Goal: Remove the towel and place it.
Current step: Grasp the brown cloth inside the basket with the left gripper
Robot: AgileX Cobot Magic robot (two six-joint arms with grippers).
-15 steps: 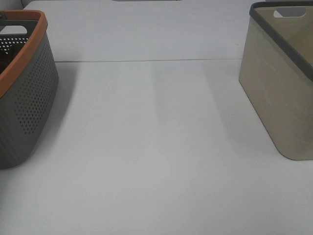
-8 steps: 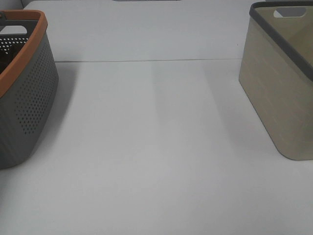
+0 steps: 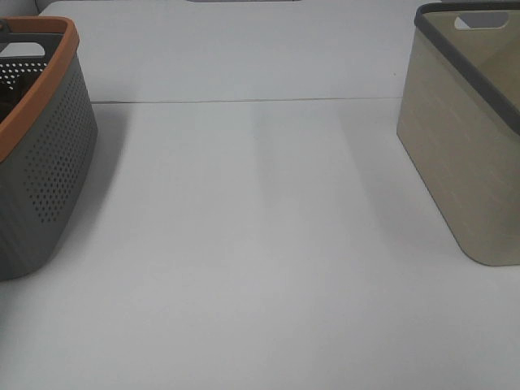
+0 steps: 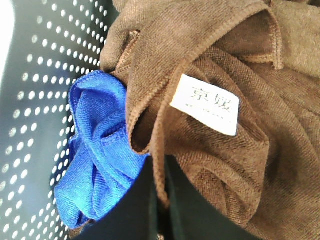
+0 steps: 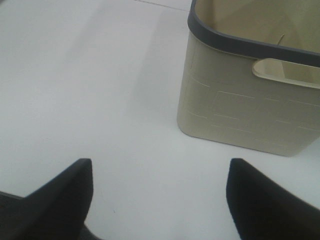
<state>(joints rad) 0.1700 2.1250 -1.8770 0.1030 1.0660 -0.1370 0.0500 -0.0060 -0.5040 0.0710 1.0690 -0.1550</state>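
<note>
In the left wrist view the dark brown towel [image 4: 220,160] lies crumpled inside the grey perforated basket [image 4: 35,100], its white tag [image 4: 205,104] facing up. My left gripper [image 4: 161,200] is down in the basket, its black fingers [image 4: 125,210] pinched together on a fold of the towel's edge. My right gripper [image 5: 160,197] is open and empty, hovering over the white table near the beige basket [image 5: 250,105]. Neither gripper shows in the exterior view; the towel is hidden there inside the grey basket [image 3: 41,162].
A blue cloth [image 4: 95,150] lies bunched against the towel inside the grey basket. The grey basket has an orange rim [image 3: 49,81] at the table's left. The beige basket [image 3: 463,154] with a dark grey rim stands at the right. White table [image 3: 260,244] lies between them.
</note>
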